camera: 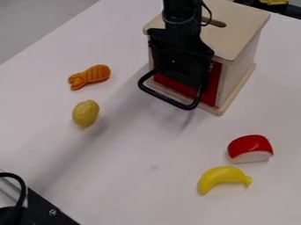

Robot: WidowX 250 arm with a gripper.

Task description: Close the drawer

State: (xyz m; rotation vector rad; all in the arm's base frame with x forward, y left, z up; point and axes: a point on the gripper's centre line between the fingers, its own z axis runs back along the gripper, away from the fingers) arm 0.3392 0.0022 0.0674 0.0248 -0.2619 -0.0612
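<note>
The gripper (181, 63) hangs at the upper middle, over the front of the wooden box (244, 22). A black loop-shaped bar (167, 99) curves out below it, in front of the box; which part it belongs to, I cannot tell. Behind the gripper, the red drawer front (213, 85) shows at both sides and looks to be within the box's wooden frame. The gripper hides the middle of that front, so whether they touch is unclear.
On the white table (141, 145) lie an orange toy (90, 76) and a yellow-green lemon-like toy (86, 113) at the left. A red and white piece (250, 148) and a yellow banana (223, 178) lie at the lower right. Black hardware (44, 211) occupies the lower left corner.
</note>
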